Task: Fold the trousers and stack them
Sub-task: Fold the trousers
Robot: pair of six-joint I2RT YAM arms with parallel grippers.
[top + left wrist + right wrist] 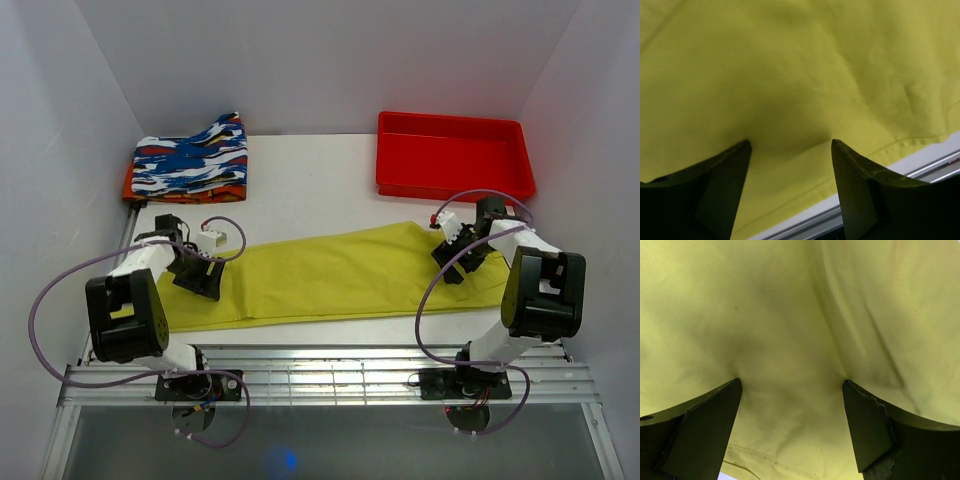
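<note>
1. The left fingers stand wide apart with their tips down on yellow-green cloth. Nothing is pinched between them, only a shallow shadowed dip.
2. The right fingers are likewise spread, tips on the cloth, gripping nothing.
3. Risk at the tips: the cloth lies slack and wrinkled under both pairs. If they close from here, they may slide over it and come up empty, or nip only the top layer, so the layers part when lifted.
4. Risk at the right end: a long crease runs just beside the right fingers. A pinch that gathers it would probably carry the wrinkle into the fold.
5. Risk between the arms: if one end is caught and the other missed, the fold would likely go skew.
6. Risk at the near side: the left wrist view shows the hem close to the desk edge, so a drag towards the arms could pull cloth over it.
7. The trousers lie stretched lengthways across the near part of the desk, with the left fingers on the left end and the right fingers on the right end. In both wrist views the hem runs just below the tips.
8. Well apart, at the far side, sit a folded patterned garment on the left and a red tray on the right.
</note>
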